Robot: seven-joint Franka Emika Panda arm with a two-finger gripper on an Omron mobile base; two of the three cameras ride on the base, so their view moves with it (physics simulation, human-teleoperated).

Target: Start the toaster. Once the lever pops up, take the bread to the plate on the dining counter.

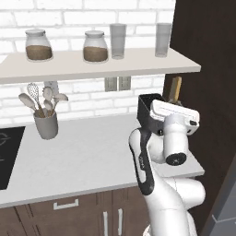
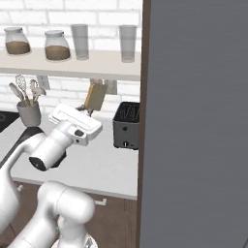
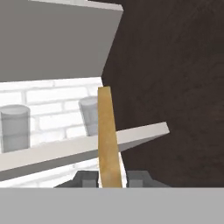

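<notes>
Two glass jars (image 1: 38, 45) of brown grains stand at the left of the wall shelf (image 1: 92, 64), with two clear tumblers (image 1: 118, 40) to their right along the same board. Below the jars, on the grey-white worktop (image 1: 83, 152), a grey utensil crock (image 1: 46, 124) holds a whisk and spoons, just right of the black cooktop (image 1: 7, 156) at the far left edge. A double wall outlet (image 1: 117, 83) sits on the white brick behind the middle of the worktop.

Further right, the black toaster (image 2: 127, 124) stands at the far right end of the worktop, against the dark wood panel (its small knob shows low on the front in the right base view). The white arm reaches up beside it, and the gripper (image 3: 111, 178) is clenched on the bread (image 3: 108, 135), pinching the lower edge of the golden-brown slice. The slice stands upright, clear of the toaster slots and raised above them, its top near the underside of the shelf. In the right base view a tall grey panel (image 2: 193, 121) covers everything right of the toaster.
</notes>
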